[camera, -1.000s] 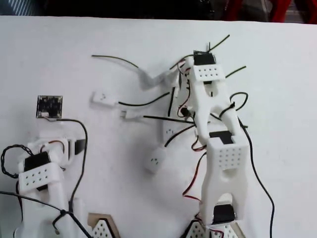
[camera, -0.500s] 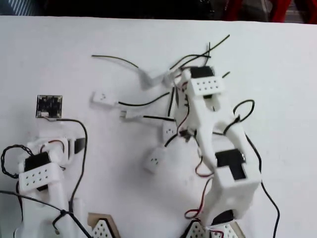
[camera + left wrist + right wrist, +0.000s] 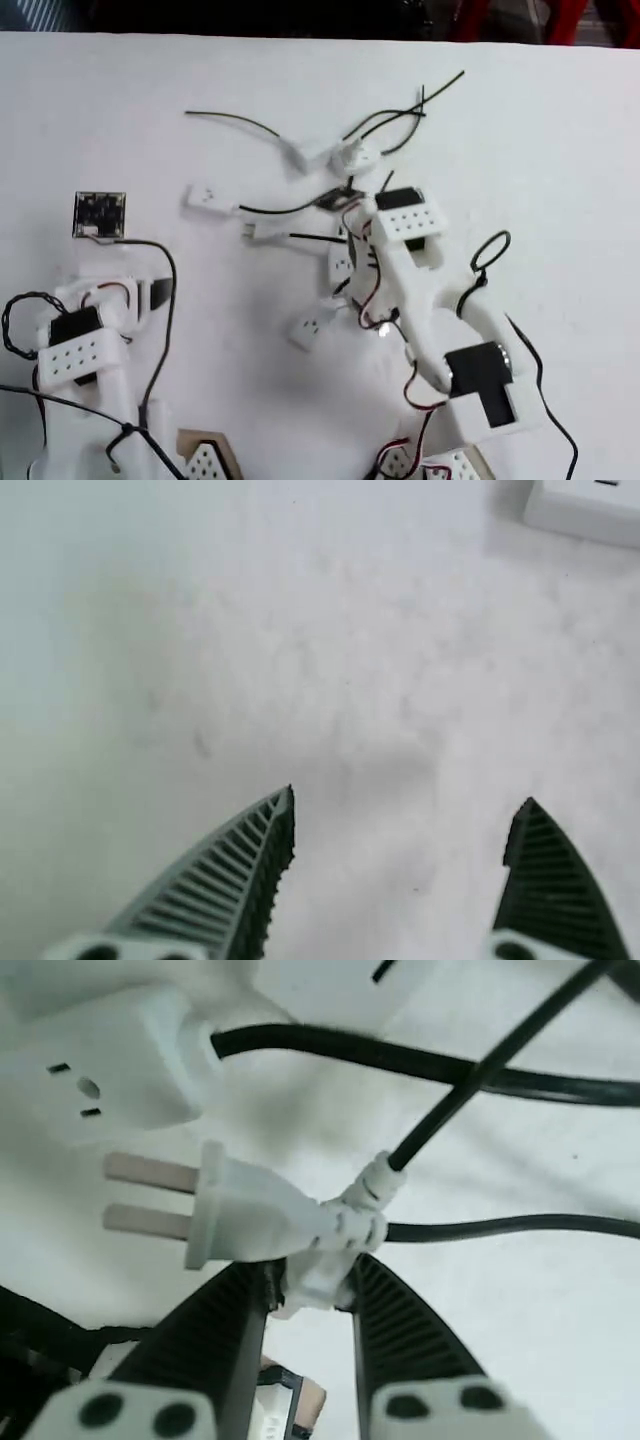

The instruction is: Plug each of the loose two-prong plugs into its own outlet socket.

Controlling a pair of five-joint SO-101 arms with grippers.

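The right gripper (image 3: 312, 1278) squeezes the white plug (image 3: 255, 1215) by its back end. The plug's two flat prongs (image 3: 150, 1195) stick out bare. One black cord leads away from the plug's back end, and another from a second white piece crossing behind it. A white outlet socket (image 3: 110, 1060) lies near the plug, not touching the prongs, with a thick black cord (image 3: 400, 1060) coming out of it.

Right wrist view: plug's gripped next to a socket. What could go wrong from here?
1. The right gripper pinches the plug only by its narrow cord end, so it may pivot or slip when pushed.
2. Black cords cross close beside it and could snag.
3. Nothing braces the socket. The left gripper hangs open over the table, so the socket may slide away.
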